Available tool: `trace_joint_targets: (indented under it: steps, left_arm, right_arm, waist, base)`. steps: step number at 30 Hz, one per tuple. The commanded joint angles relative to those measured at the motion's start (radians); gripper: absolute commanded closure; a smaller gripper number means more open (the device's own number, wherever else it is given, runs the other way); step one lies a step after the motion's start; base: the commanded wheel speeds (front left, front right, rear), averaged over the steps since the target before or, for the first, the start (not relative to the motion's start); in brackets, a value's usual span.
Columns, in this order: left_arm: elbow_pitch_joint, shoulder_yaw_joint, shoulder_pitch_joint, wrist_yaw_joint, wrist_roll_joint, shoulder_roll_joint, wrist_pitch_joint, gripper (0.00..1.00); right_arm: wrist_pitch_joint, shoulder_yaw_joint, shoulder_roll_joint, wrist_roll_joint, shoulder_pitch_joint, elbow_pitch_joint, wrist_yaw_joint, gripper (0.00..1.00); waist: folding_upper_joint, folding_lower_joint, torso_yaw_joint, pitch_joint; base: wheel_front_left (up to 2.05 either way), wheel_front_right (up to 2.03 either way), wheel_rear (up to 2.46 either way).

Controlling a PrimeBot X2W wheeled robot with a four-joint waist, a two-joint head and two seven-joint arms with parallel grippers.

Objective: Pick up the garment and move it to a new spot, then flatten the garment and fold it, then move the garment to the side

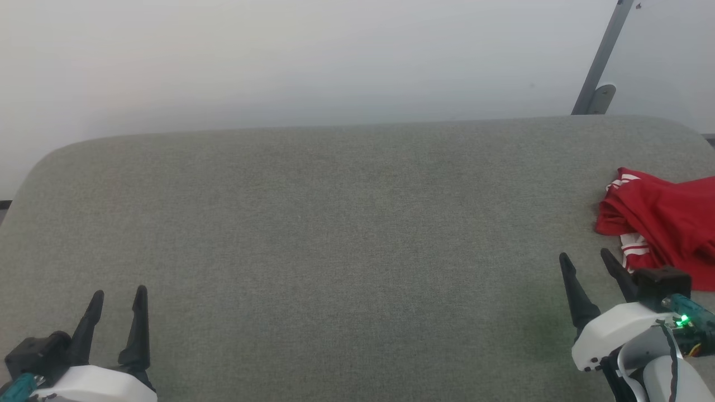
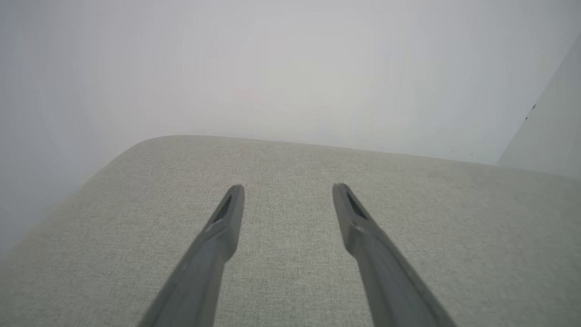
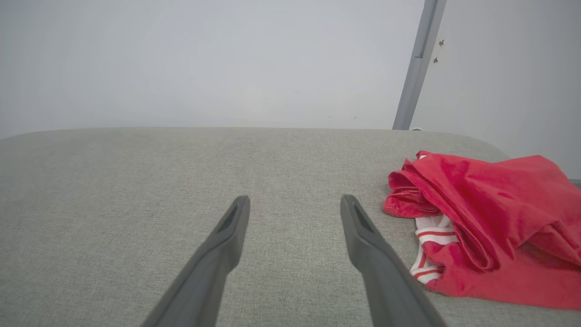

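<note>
Garment point(image 1: 665, 223) lay bunched at right end of bench point(image 1: 335, 223), just right of my right gripper point(image 1: 585, 255), which gaped empty. Left gripper point(image 1: 120, 291), also spread and empty, sat well apart.

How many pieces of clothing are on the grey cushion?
1: the red garment, bunched at the right end of the grey cushion. It runs past the head view's edge; more may be hidden.

Counted: 1 garment point(image 1: 665, 223); 2 grippers, i.e. left gripper point(image 1: 120, 290) and right gripper point(image 1: 584, 253), 2 fingers point(image 2: 363, 236) each; 1 grey padded table point(image 1: 335, 223); 1 metal strut point(image 1: 603, 56).
</note>
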Motion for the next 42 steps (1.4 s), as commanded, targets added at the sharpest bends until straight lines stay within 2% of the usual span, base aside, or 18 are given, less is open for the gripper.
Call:
trace_joint_targets:
  steps: [1,4,5,10,24,42]
  left_arm:
    - [-0.005,0.002,0.010,-0.003,0.001,0.000,-0.004,0.00]
    - [-0.008,0.003,0.016,-0.003,0.008,-0.001,-0.004,0.00]
    - [-0.005,0.001,0.002,0.000,0.002,-0.001,0.000,1.00]
    - [0.033,-0.008,0.017,0.000,-0.015,-0.038,0.010,1.00]
    - [0.017,0.000,-0.011,0.000,-0.248,-0.079,0.083,1.00]
    - [0.003,0.005,-0.037,-0.001,-0.467,-0.119,0.151,1.00]
  right_arm:
    - [0.003,-0.002,0.003,-0.004,0.007,-0.006,0.000,0.00]
    - [0.006,-0.004,0.006,-0.003,0.010,-0.012,0.000,0.00]
    - [0.004,-0.004,0.004,-0.002,0.002,-0.009,0.000,1.00]
    - [0.011,-0.005,0.021,0.014,0.032,0.027,0.000,1.00]
    - [0.061,-0.028,0.047,0.283,0.037,-0.013,0.000,1.00]
    - [0.106,-0.048,0.072,0.536,0.043,-0.051,0.000,1.00]
  waist:
    - [0.0000,0.0000,0.000,0.000]
    - [0.0000,0.0000,0.002,0.000]
    - [0.0000,0.0000,0.002,0.000]
    - [0.0000,0.0000,0.002,0.000]
    - [0.0000,0.0000,0.005,0.002]
    - [0.0000,0.0000,0.009,0.003]
  base:
    - [0.00,0.00,0.00]
    - [0.00,0.00,0.00]
    - [0.00,0.00,0.00]
    - [0.00,0.00,0.00]
    - [0.00,0.00,0.00]
    - [0.00,0.00,0.00]
